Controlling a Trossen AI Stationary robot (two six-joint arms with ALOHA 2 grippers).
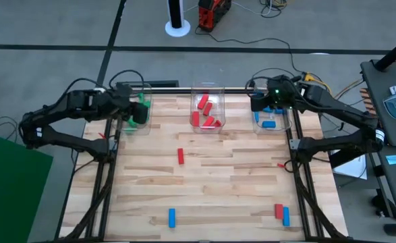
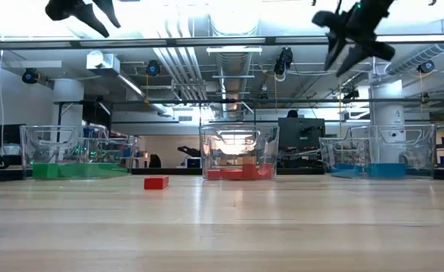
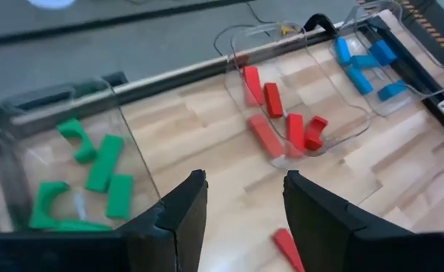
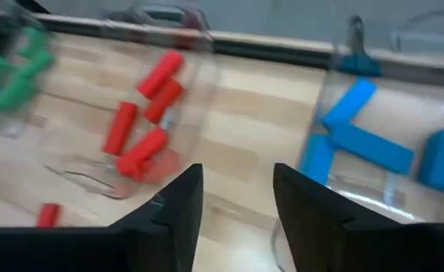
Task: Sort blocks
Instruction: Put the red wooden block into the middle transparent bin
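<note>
**Both grippers empty above the far bins**

The left gripper (image 1: 138,111) hovered, fingers parted and empty, over the clear plastic left bin (image 1: 146,88) holding green blocks (image 3: 104,162). At twelve o'clock, the middle bin (image 1: 207,86) held smooth red bars (image 1: 203,102). The right gripper (image 1: 264,102), likewise spread and empty, hung above the blue-filled right bin (image 1: 289,120). One red block (image 1: 181,156) lay mid-table on pale wood planks (image 1: 218,196); blue (image 1: 172,217) and red-and-blue strays (image 1: 282,213) rested toward six o'clock.

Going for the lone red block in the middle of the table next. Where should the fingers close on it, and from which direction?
Come straight down on the red block. In the high view it lies flat with its long axis running toward the bins, nothing beside it. Close the fingers across its two long sides at mid-length. The left gripper, open over the green bin, looks slightly nearer than the right gripper.
</note>
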